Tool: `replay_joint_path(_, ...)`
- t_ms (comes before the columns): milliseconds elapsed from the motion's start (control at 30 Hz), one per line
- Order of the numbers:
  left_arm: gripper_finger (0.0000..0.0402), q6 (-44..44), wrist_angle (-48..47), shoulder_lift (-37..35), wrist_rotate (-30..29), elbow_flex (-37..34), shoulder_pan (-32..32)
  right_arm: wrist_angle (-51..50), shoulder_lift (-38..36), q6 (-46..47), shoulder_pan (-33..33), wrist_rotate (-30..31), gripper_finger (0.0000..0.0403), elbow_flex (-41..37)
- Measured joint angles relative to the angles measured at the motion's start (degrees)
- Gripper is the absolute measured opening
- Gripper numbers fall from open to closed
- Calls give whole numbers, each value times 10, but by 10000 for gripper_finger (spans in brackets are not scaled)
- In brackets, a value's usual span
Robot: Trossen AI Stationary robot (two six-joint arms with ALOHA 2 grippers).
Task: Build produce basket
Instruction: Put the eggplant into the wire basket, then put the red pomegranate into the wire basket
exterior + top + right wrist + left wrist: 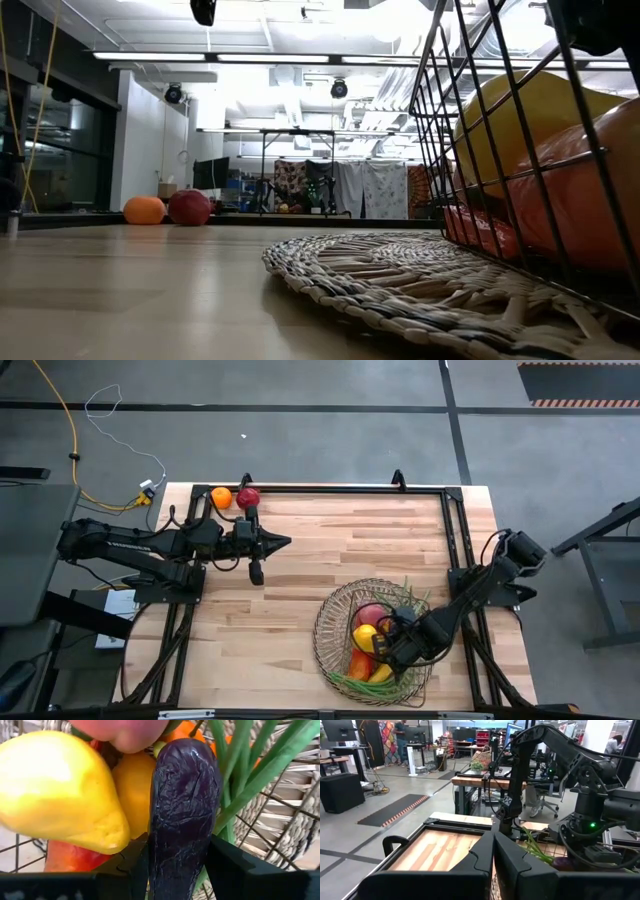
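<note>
One eggplant point(182, 815) clamped lengthwise in right gripper point(177, 865), pointing into basket point(335, 615); left gripper point(283, 542) closed, empty.

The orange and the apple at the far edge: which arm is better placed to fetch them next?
Left. The left tool, shut and empty, sits close to the orange and apple. The right tool is in the basket, holding the eggplant.

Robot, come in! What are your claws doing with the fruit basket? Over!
Right gripper in the basket, shut on the eggplant. Left gripper shut, empty, over bare table. Orange and apple not yet in. Nothing in the way.
</note>
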Motion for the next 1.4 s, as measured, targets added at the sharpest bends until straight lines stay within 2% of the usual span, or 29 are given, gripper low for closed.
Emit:
replay_joint_path(133, 3, -1, 0, 0, -8, 0, 0, -4, 0, 19, 0, -1, 161, 0)
replay_joint_path(233, 3, -1, 0, 0, -13, 0, 0, -4, 0, 21, 0, -1, 178, 0)
replay_joint_path(467, 3, -10, 0, 0, -13, 0, 0, -8, 0, 21, 0, -5, 257, 0)
replay_joint_path(600, 3, -10, 0, 0, -13, 0, 0, -13, -4, 1, 0, -30, 296, 0)
replay_joint_path(767, 3, -10, 0, 0, -13, 0, 0, -13, -41, -30, -2, -41, 309, 0)
replay_joint_path(900, 3, -10, 0, 0, -14, 0, 0, -12, -96, -72, -8, 8, 310, 0)
replay_joint_path(967, 3, -11, 0, 0, -15, 0, 0, -6, -127, -110, -15, 34, 310, 0)
replay_joint_path(1133, 3, -30, 1, 0, -12, 0, 0, -3, -201, -242, -50, 56, 310, 0)
replay_joint_path(1300, 3, -89, 6, 0, 42, 0, 0, 12, -252, -462, -128, 43, 310, 0)
replay_joint_path(1400, 3, -129, 6, -6, 85, 0, 0, 58, -267, -611, -191, 16, 310, 0)
